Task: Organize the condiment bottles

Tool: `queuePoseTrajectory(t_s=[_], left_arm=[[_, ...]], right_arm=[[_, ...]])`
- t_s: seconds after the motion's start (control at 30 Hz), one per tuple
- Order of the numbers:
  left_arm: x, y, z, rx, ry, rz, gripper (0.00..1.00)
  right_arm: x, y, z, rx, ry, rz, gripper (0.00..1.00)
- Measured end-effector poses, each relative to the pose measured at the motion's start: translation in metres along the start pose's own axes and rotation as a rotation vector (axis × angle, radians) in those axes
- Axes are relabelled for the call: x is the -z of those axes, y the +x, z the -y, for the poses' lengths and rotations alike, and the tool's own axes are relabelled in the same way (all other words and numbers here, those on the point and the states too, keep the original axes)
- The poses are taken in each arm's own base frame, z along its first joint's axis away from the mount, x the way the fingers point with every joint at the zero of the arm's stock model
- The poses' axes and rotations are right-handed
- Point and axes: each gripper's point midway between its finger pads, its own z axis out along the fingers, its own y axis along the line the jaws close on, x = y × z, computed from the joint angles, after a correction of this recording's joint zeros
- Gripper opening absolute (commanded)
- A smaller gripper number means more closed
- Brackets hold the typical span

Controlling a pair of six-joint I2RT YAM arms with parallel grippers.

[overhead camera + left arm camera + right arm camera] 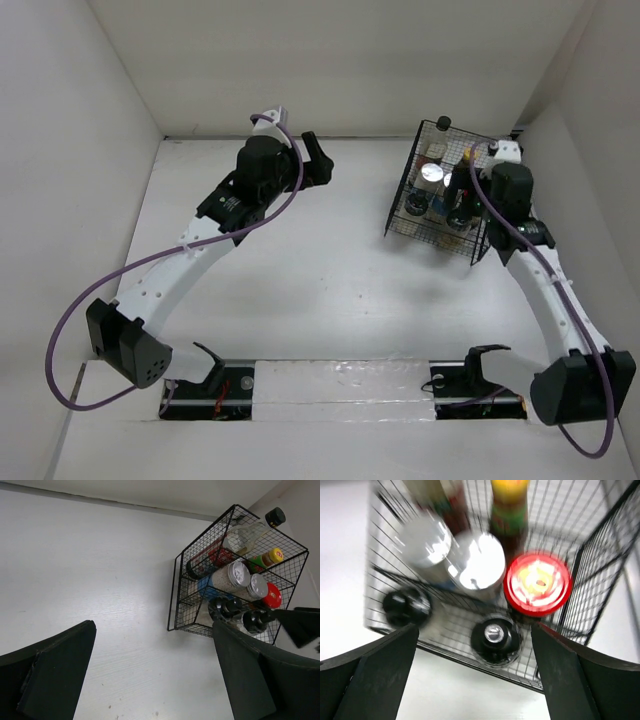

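Near edge: both arm bases sit at the table [330,290] front.

Left gripper [153,624]: fingers spread wide with nothing between them, over bare table and well apart from the rack.

Right gripper [475,627]: jaws also parted and empty, hovering just above the near side of the wire rack [402,205], which sits at the far right of the table.

All seven bottles are inside the rack, packed close.
- Nearest the right gripper are two dark-capped bottles [495,637].
- Behind them is the red-lidded jar [537,584], touching or nearly touching the nearer of the two silver-lidded jars [479,566].
- Further back is the small red sauce bottle [510,502], with a yellow cap.
- At the far corner is the tall clear bottle [247,532], black-capped, rising above the rack rim.

Handling, as a judgement:
- The containers look rigid, smooth-walled and light.
- Some are possibly glass, so they may be slippery and breakable if dropped.
- Little finger room shows between the bodies. A top-down pinch across the cap or neck looks like the most workable hold.
- The broad red lid would need the widest opening.
- The tall bottle is likely top-heavy in a cap grip.
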Motion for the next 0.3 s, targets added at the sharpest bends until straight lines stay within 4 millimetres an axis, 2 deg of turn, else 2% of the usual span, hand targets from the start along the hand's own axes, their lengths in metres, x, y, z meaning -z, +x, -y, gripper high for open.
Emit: queuePoseTrajectory(t_s=[0.07, 0.17, 0.23, 0.3], left_arm=[[0.001, -0.002, 0.000, 0.000, -0.006, 0.006, 1.00], [0.007, -0.009, 0.001, 0.002, -0.002, 0.022, 1.00], [0.015, -0.016, 0.004, 0.006, 0.006, 0.044, 1.00], [0.026, -0.025, 0.007, 0.010, 0.018, 0.072, 1.00]], right_arm=[[0.022, -0.039, -0.008, -0.003, -0.030, 0.080, 1.00], [0.071, -0.098, -0.030, 0.004, -0.130, 0.245, 1.00], [0.107, -0.116, -0.053, 0.024, -0.243, 0.334, 1.00], [0.130, -0.112, -0.076, 0.038, -0.356, 0.370, 1.00]])
